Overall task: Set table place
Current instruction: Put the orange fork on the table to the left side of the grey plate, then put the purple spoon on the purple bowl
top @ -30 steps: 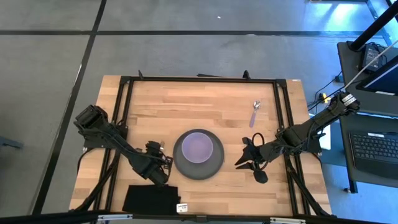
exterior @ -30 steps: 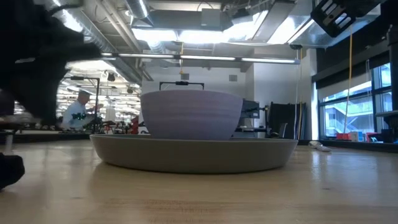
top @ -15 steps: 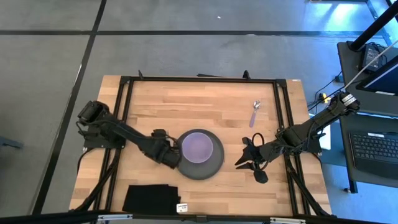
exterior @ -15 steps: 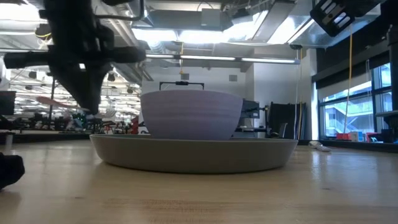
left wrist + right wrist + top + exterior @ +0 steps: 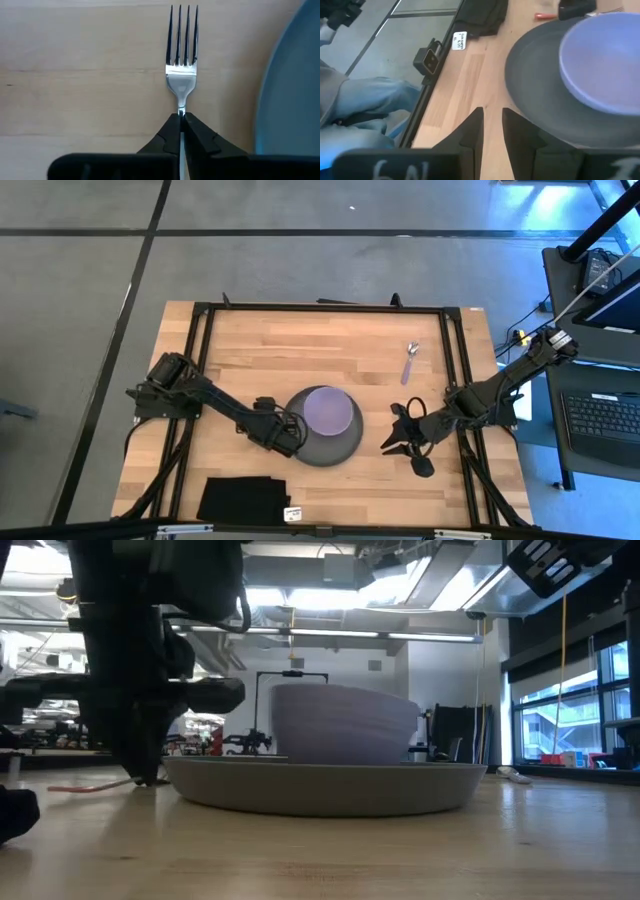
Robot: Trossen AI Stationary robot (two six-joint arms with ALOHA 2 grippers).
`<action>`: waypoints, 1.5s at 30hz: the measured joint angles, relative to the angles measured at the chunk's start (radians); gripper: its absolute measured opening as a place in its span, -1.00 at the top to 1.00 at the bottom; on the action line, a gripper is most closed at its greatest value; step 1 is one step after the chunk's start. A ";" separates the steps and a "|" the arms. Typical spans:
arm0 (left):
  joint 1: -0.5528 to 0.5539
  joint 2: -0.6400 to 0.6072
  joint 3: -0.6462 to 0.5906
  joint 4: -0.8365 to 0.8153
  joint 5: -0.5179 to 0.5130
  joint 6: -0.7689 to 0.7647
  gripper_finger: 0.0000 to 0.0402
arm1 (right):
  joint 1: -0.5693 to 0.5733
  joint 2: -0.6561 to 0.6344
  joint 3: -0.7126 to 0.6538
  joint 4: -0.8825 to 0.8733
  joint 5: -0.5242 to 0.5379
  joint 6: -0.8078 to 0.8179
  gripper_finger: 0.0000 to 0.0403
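Left gripper (image 5: 181, 120) clamps orange-handled metal fork (image 5: 181, 55) just beside large dark grey round plate (image 5: 322, 442); right gripper (image 5: 491, 125) on plate's opposite side, fingers apart w/ nothing between.

Wood table (image 5: 250, 350) w/ plate (image 5: 335, 448), spoon (image 5: 410, 362), black cloth (image 5: 240, 500), fork (image 5: 182, 55) on it.

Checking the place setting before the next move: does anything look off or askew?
Yes. The lilac bowl sits off-centre on the dark plate, toward its far right rim, not in the middle. The left gripper, shut on the fork, is right at the plate's left edge.
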 joint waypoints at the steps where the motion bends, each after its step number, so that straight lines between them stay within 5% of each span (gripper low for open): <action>1: 0.001 0.001 0.001 0.001 0.000 -0.006 0.96 | 0.005 0.000 0.000 0.001 0.000 0.003 0.63; 13: 0.006 -0.006 -0.002 -0.001 -0.021 0.090 0.67 | 0.016 0.000 0.000 0.001 0.000 0.017 0.63; 21: -0.010 -0.126 -0.001 -0.009 -0.045 0.140 0.52 | 0.016 0.000 0.000 -0.002 0.016 -0.010 0.63; 28: -0.061 -0.316 -0.001 -0.005 -0.267 0.222 0.53 | -0.052 -0.021 0.054 -0.341 0.022 0.074 0.63; 36: -0.112 -0.407 0.000 0.094 -0.749 0.385 0.60 | -0.242 -0.157 0.080 -0.511 0.322 0.129 0.63; 39: -0.109 -0.406 0.001 0.122 -0.799 0.475 0.63 | -0.321 -0.210 0.064 -0.506 0.330 0.182 0.63; 45: -0.089 -0.409 0.001 0.126 -0.744 0.636 0.68 | -0.448 -0.244 -0.068 -0.478 0.428 0.365 0.63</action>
